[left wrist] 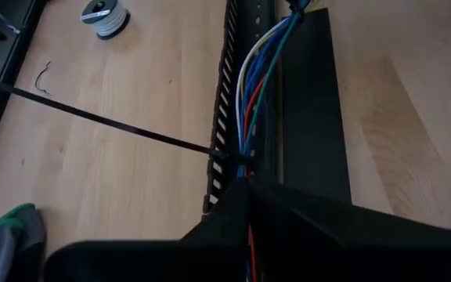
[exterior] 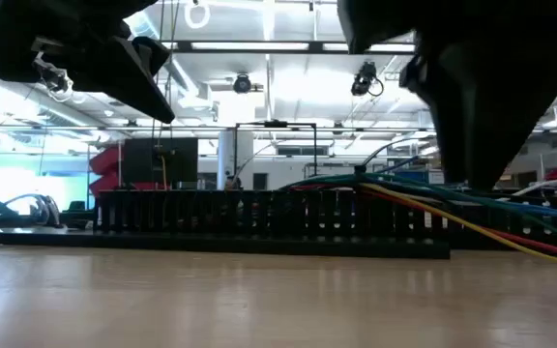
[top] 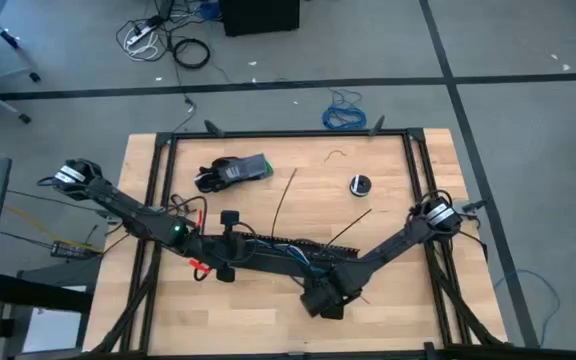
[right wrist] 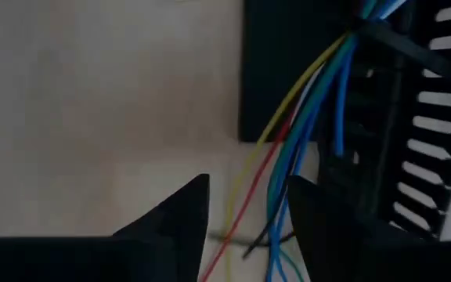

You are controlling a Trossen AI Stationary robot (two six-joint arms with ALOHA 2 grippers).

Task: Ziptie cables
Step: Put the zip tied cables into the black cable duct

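Bundling step: right jaws [right wrist: 245, 207] open over cables [right wrist: 304, 117] beside channel [left wrist: 304, 117]; left jaws' state indeterminable; advised: cinch ziptie [left wrist: 108, 124] squarely, wires gathered.

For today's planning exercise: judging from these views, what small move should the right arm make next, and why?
Probably lower the right gripper and close on the loose wire ends. Its jaws stand open just above the table, and the cables fan out of the black channel and run between them. One ziptie already reaches the channel, so gathering the wires seems next.
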